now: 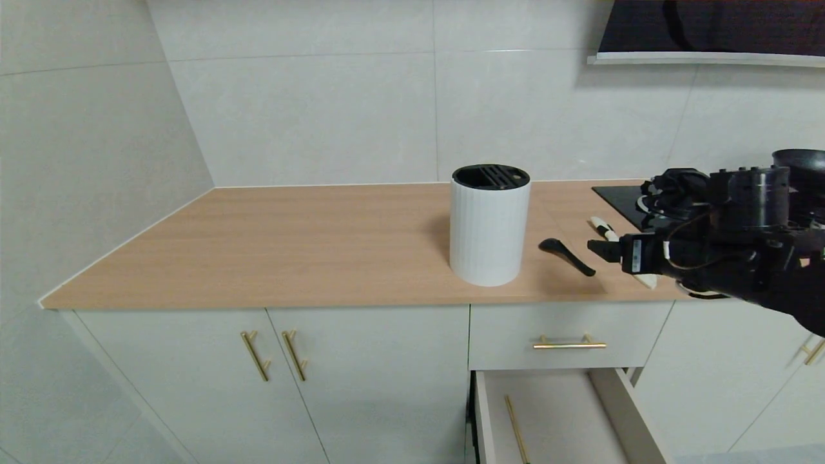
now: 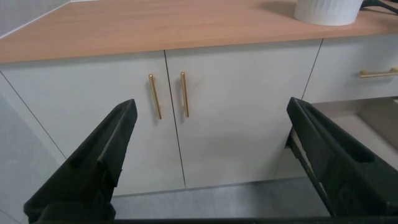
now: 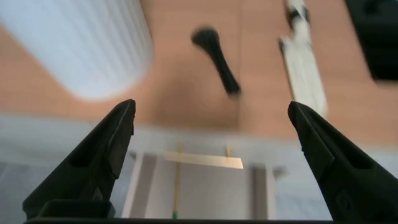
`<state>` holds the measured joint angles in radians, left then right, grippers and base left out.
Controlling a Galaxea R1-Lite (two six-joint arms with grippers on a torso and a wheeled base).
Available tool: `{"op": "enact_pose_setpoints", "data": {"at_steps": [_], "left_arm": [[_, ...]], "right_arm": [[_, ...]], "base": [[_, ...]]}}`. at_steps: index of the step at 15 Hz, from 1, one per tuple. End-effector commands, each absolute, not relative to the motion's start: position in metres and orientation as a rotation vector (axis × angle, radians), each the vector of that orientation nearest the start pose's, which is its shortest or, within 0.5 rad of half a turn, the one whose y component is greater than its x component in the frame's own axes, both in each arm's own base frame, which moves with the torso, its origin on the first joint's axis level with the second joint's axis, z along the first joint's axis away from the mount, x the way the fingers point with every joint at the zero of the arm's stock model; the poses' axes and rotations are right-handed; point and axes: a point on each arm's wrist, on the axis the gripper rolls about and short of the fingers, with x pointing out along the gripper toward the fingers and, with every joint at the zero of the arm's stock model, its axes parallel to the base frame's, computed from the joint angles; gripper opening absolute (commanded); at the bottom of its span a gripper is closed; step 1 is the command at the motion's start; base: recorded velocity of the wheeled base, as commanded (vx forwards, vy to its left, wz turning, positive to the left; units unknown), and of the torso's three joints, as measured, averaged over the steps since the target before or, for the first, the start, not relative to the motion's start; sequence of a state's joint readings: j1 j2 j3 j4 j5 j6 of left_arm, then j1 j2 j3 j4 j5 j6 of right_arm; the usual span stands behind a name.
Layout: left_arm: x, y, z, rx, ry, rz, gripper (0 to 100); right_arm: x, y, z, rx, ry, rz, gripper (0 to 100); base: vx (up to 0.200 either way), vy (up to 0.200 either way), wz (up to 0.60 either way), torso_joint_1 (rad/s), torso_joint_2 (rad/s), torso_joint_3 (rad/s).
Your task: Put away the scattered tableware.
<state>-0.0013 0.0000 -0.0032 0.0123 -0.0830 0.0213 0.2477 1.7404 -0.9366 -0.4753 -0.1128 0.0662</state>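
A black spoon [image 1: 566, 255] lies flat on the wooden counter [image 1: 290, 245] just ahead of the right gripper [image 1: 602, 248], bowl end pointing away from it and handle end nearest its fingertips. In the right wrist view the spoon [image 3: 216, 57] sits in line with the gap between the fingers. A white-handled knife [image 1: 604, 227] lies beside the spoon, on the side toward the black cooktop [image 1: 619, 196], its middle hidden behind the gripper. The right gripper [image 3: 208, 124] hangs over the counter's front edge, fingers spread wide and grasping nothing. To the gripper's left, past the spoon, stands a white ribbed holder [image 1: 490, 225] with a black slotted top, upright and apart from both utensils. Below the gripper a drawer [image 1: 606, 412] stands pulled open, a thin gold-coloured stick [image 1: 515, 419] lying inside. The left gripper [image 2: 211, 112] is low down, facing the white cabinet doors [image 2: 236, 112] with gold handles, its fingers also wide apart and empty.
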Motion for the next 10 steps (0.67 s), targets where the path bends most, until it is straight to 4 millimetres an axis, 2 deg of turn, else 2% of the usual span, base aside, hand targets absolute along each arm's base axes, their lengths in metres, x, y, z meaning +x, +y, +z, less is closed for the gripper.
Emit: {"op": "enact_pose_setpoints", "data": {"at_steps": [1, 3, 5, 7, 10], "left_arm": [[-0.023, -0.002, 0.075, 0.021, 0.008, -0.084, 100], [-0.023, -0.002, 0.075, 0.021, 0.008, -0.084, 100], [-0.023, -0.002, 0.075, 0.021, 0.008, -0.084, 100], [-0.023, -0.002, 0.075, 0.021, 0.008, -0.084, 100], [-0.023, -0.002, 0.075, 0.021, 0.008, -0.084, 100]], "right_arm": [[0.365, 0.071, 0.168, 0.015, 0.355, 0.138, 100], [0.390, 0.062, 0.162, 0.014, 0.340, 0.159, 100], [0.404, 0.053, 0.160, -0.011, 0.324, 0.195, 100], [0.410, 0.046, 0.145, -0.082, 0.339, 0.246, 100], [0.415, 0.047, 0.127, -0.132, 0.305, 0.272, 100]], "base": [[0.000, 0.000, 0.00, 0.000, 0.00, 0.000], [0.000, 0.000, 0.00, 0.000, 0.00, 0.000], [0.000, 0.000, 0.00, 0.000, 0.00, 0.000], [0.000, 0.000, 0.00, 0.000, 0.00, 0.000], [0.000, 0.000, 0.00, 0.000, 0.00, 0.000]]}}
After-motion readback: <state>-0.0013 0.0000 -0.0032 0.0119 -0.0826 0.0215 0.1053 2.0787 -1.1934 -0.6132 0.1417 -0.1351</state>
